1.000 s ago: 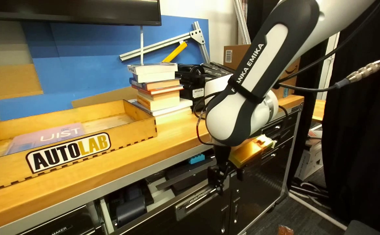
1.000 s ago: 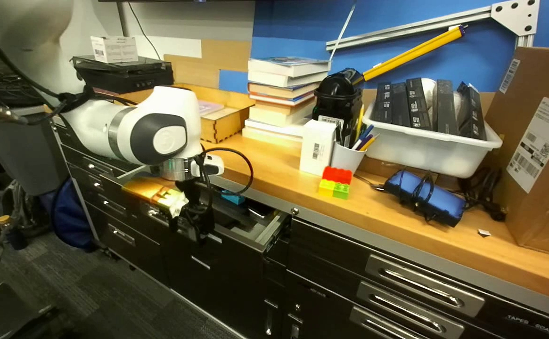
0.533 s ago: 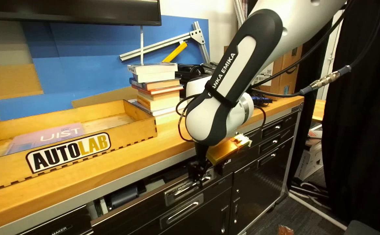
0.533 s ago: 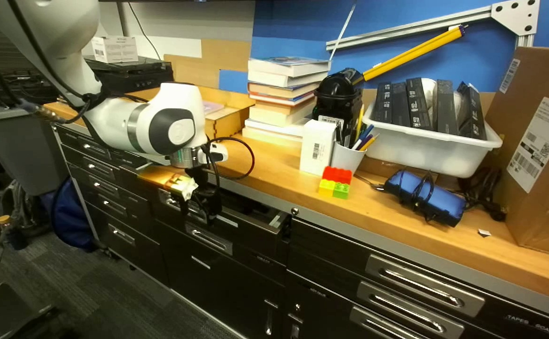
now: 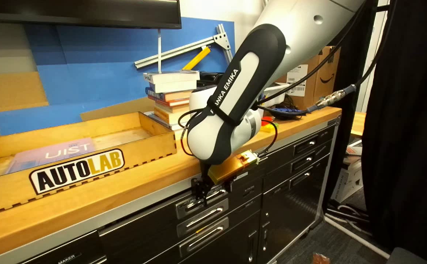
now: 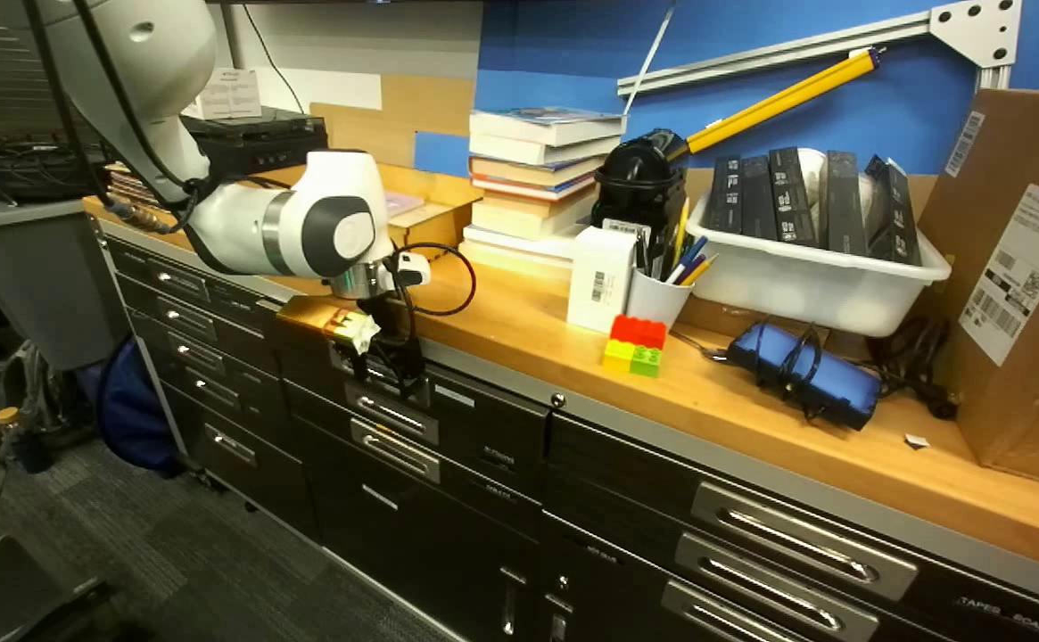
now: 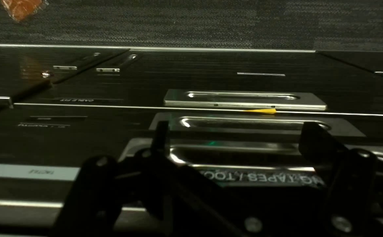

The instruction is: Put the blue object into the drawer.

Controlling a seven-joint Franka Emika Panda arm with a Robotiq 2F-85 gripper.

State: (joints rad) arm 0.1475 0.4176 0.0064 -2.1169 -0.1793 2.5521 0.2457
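Wooden surface (image 6: 501,303) runs above the drawer (image 6: 492,419), which looks closed or nearly so. Hand (image 7: 235,130) sits at the drawer's front, spread wide, gripping nothing visible. Blue object out of sight, presumably inside the drawer. Likely step: closing up. Next calls for pressing out any gap, then backing off.

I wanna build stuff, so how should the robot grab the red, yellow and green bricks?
Probably by opposite flat sides of the bricks, from above: nothing covers their bumpy top, while the white box and pen cup stand close on one side.
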